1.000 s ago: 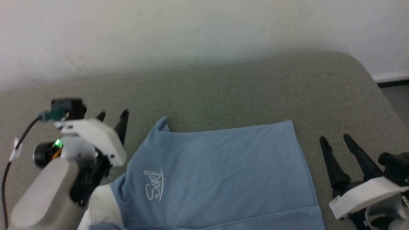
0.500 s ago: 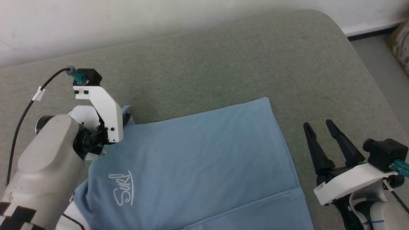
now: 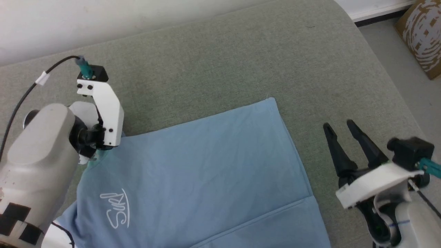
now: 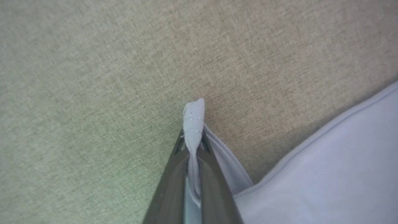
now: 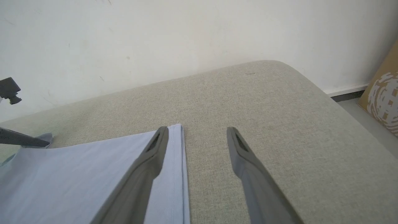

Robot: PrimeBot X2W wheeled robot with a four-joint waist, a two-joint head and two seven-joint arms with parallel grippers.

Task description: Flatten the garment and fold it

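You're looking at a big grey-green cushion w/ a pale wall behind it. The garment, a soft light-blue shirt, lies spread out on the near part of the cushion, from the middle over to the L in head view. Its far R corner lies flat. A straight crease runs across the shirt low down.

Your L arm sits over the shirt's far L corner. The L gripper is clenched tight. L wrist view shows both dark fingers pressed together on a thin folded strip of the shirt's edge, and the strip pokes out past the tips. The rest of the shirt spreads off to the lower R of that view. In head view the white wrist bracket hides those tips.

Your R gripper is spread wide w/ nothing in it. It hangs just beside the shirt's R edge, fingers pointing up the view. In R wrist view one finger is over the shirt's hem & the other is over bare cushion.

A brown box w/ a white pattern stands on the floor past the cushion's R end. A black cable w/ a white tag loops up from your L wrist. Smallest bit: the white script logo on the shirt's L side, close to your L arm.
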